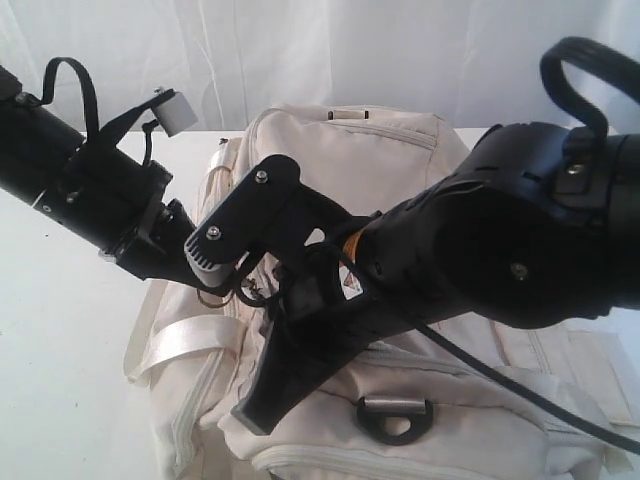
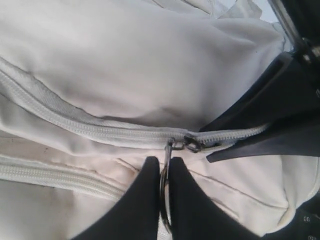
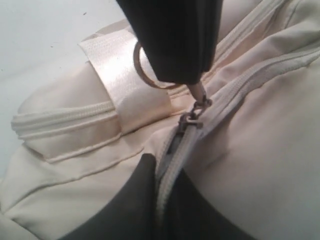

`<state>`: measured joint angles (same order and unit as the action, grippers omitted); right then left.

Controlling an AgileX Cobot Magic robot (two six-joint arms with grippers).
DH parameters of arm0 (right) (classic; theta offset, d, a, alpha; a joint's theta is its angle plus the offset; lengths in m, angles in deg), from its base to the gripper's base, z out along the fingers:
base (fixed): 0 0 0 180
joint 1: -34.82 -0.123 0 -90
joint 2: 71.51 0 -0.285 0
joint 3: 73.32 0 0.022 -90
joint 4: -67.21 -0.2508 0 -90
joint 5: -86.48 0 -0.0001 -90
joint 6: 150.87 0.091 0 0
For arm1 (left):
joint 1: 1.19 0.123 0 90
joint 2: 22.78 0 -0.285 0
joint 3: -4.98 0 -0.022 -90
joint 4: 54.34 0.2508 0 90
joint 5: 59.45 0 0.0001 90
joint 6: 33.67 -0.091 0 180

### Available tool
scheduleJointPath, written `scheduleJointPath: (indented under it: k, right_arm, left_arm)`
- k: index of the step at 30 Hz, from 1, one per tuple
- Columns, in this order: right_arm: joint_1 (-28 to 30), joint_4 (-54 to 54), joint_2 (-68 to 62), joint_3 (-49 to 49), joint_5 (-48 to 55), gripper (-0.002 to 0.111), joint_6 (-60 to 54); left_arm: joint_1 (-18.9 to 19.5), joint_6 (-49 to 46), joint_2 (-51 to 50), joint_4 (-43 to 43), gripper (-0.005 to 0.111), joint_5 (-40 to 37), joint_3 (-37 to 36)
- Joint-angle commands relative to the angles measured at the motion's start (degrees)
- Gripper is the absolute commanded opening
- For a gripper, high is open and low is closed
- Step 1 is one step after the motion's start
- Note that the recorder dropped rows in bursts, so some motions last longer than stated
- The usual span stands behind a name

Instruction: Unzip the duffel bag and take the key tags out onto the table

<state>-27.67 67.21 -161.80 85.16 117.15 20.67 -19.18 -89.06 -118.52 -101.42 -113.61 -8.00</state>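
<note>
A: Duffel bag (image 1: 400, 150): cream fabric, pale webbing strap, centred on the white table (image 1: 60, 330). Grippers?
B: I see my left gripper (image 2: 164, 165) pinching the zipper-pull ring (image 3: 136, 65), right gripper (image 3: 162, 175) narrow, clamping the zipper seam (image 2: 100, 129); only wrist views show this.

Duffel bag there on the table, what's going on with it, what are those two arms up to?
The left end effector is pinched on the metal ring of the zipper pull on the cream bag. The right end effector grips the bag along its zipper, close to the slider, apparently to brace it. The zipper looks closed or barely started, and no key tags are in sight.
</note>
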Motion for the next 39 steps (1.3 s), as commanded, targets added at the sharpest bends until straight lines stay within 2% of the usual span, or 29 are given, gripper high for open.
scheduleJointPath:
  k: [1, 7, 12, 14, 22, 26, 27, 30, 33, 35, 39]
  right_arm:
    - [-0.4, -1.6, 0.4, -0.4, 8.8, 0.000, 1.0]
    - [-0.4, -1.7, 2.1, -3.6, 9.2, 0.000, 1.4]
    - [-0.4, -1.5, 6.9, -6.5, 8.9, 0.000, 3.4]
    - [-0.4, -1.5, 8.8, -6.6, 9.1, 0.000, 3.8]
    - [-0.4, -1.5, 9.8, -6.5, 7.2, 0.000, -3.1]
    - [-0.4, -1.5, 9.8, -6.1, 6.2, 0.000, -4.5]
    - [-0.4, -1.5, 9.8, -5.8, 6.2, 0.002, -4.5]
    - [-0.4, -1.5, 9.8, -4.7, 6.3, 0.017, -4.5]
    - [-0.4, -1.5, 9.8, -3.1, 6.4, 0.044, -4.5]
    - [-0.4, -1.8, 9.8, -1.5, 6.7, 0.057, -4.5]
    - [-0.4, -5.6, 9.8, 2.5, 9.2, 0.056, -6.6]
  left_arm:
    - [1.3, 1.5, -0.5, 4.6, 0.000, 12.7, 0.5]
    - [1.3, 5.6, 0.3, 9.0, 0.000, 15.5, 0.5]
    - [1.3, 6.8, 0.3, 10.4, 0.000, 15.0, 0.5]
    - [1.3, 6.7, 0.5, 9.8, 0.000, 12.3, 0.5]
    - [1.3, 6.7, 4.7, 4.6, 0.000, -6.1, 0.5]
    - [1.3, 6.7, 7.9, 5.4, 0.000, -9.2, 0.5]
    - [1.3, 7.0, 8.7, 5.6, 0.000, -9.4, 0.5]
    - [1.3, 7.0, 9.7, 5.6, 0.000, -9.7, 0.5]
    - [1.3, 7.4, 9.9, 4.9, 0.000, -10.2, -0.2]
    - [1.3, 7.4, 9.9, 4.3, 0.000, -10.0, -1.0]
    - [1.3, 7.1, 9.9, 2.7, 0.000, -8.8, -2.5]
